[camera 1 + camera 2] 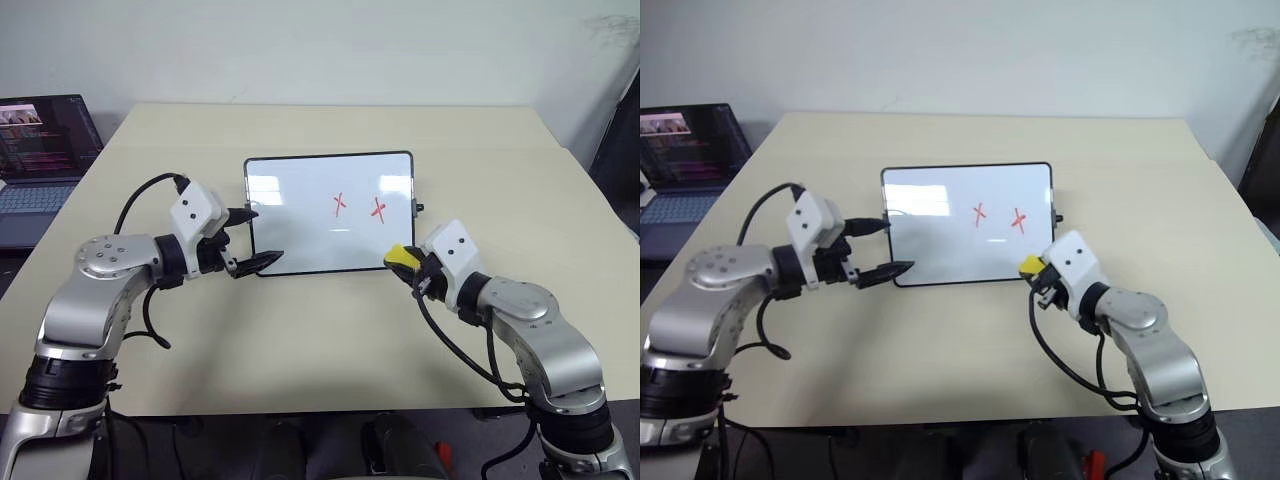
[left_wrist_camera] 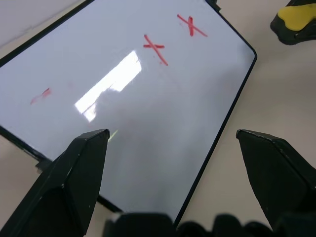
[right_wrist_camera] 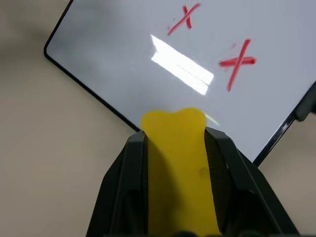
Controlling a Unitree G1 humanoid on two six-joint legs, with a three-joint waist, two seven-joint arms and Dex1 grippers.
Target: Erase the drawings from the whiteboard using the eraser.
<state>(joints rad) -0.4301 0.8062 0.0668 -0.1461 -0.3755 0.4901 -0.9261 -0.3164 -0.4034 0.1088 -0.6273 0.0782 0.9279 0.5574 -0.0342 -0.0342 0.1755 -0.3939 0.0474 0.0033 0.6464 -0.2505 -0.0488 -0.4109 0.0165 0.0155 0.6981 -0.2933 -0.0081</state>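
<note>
Beige tabletop [image 1: 330, 330], whiteboard [image 1: 300, 215] centred, two red drawings [image 1: 340, 204] unwiped. Right claw [image 3: 176, 143] grips eraser [image 3: 180, 168] at near-right corner; left claw [image 2: 173, 143] open over left edge. Next: steady board, wipe.

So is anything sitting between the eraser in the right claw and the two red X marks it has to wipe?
Nothing visible. The right claw holds the yellow eraser at the whiteboard's near right corner, and only bare white surface lies between it and the X marks. The open left claw sits at the opposite edge.
</note>
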